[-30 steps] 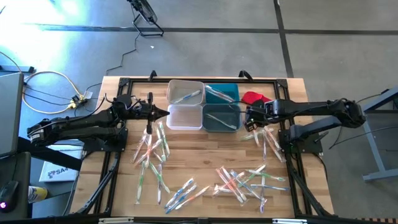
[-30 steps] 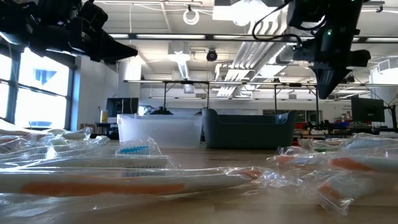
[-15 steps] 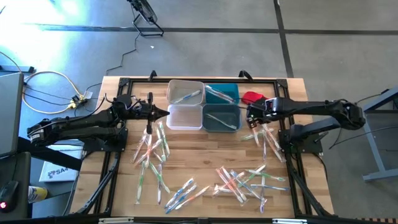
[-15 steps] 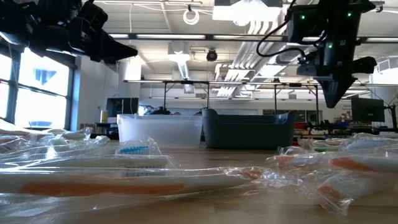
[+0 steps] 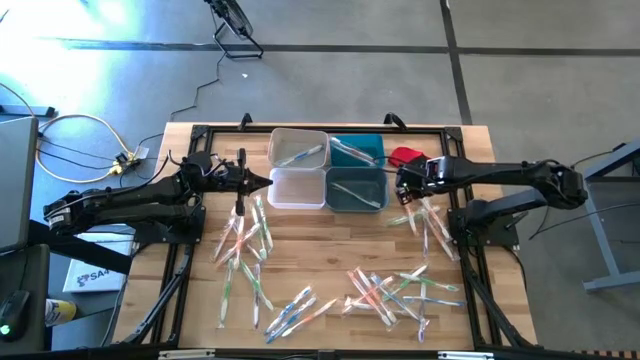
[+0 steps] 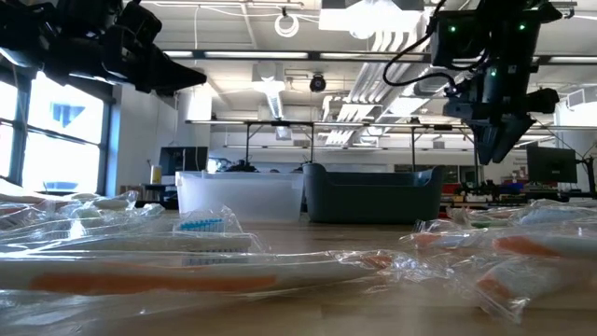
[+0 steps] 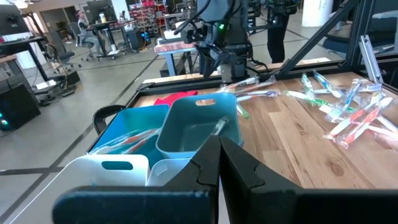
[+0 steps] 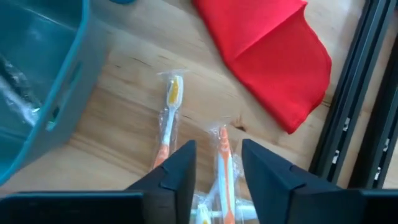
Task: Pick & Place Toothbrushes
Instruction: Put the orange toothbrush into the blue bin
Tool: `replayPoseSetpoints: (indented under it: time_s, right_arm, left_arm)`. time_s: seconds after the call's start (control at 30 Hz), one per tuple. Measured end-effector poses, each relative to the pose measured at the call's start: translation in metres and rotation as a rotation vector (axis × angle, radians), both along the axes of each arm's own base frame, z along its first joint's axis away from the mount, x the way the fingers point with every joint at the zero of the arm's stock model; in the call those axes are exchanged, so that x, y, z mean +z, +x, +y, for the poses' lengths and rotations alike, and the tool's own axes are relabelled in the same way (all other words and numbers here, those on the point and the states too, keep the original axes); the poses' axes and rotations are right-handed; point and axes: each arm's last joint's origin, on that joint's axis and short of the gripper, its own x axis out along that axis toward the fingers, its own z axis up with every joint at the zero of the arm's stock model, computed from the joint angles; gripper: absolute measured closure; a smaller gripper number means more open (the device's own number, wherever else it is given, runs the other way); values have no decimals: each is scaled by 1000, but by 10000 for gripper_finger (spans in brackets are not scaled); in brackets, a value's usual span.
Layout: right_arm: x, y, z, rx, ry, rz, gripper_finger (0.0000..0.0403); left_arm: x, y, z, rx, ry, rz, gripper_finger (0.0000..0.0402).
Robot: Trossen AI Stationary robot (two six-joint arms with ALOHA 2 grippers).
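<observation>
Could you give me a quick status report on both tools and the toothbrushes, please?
Right tool open above an orange toothbrush, not gripping. Left tool shut, empty, beside the bins. Nothing in the way.

Four bins (image 5: 327, 168) stand in a two-by-two block at twelve o'clock on the worktop (image 5: 330, 260): two clear ones and two teal. One red cloth (image 5: 407, 156) lies at about one o'clock, just beside the teal pair. Toothbrushes (image 5: 390, 288) lie loose in four scattered groups, several dozen in all, too overlapped to count exactly. Each bin except the front clear one holds at least one toothbrush. Two arms reach in, one from nine o'clock, one from three o'clock.
</observation>
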Motion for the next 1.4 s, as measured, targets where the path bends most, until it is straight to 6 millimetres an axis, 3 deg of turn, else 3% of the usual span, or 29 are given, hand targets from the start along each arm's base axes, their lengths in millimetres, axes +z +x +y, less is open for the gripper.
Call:
replayPoseSetpoints:
  time_s: [0.43, 0.8, 1.4]
  right_arm:
    - [-18, -6, 2, -1, 32, 26, 262]
    - [-32, -11, 3, -52, 24, 24, 217]
    - [-42, -12, -11, -112, 95, 51, 237]
  left_arm:
    - [0, 0, 0, 1, 0, 0, 400]
    - [0, 0, 0, 5, 0, 0, 400]
    - [0, 0, 0, 4, 0, 0, 400]
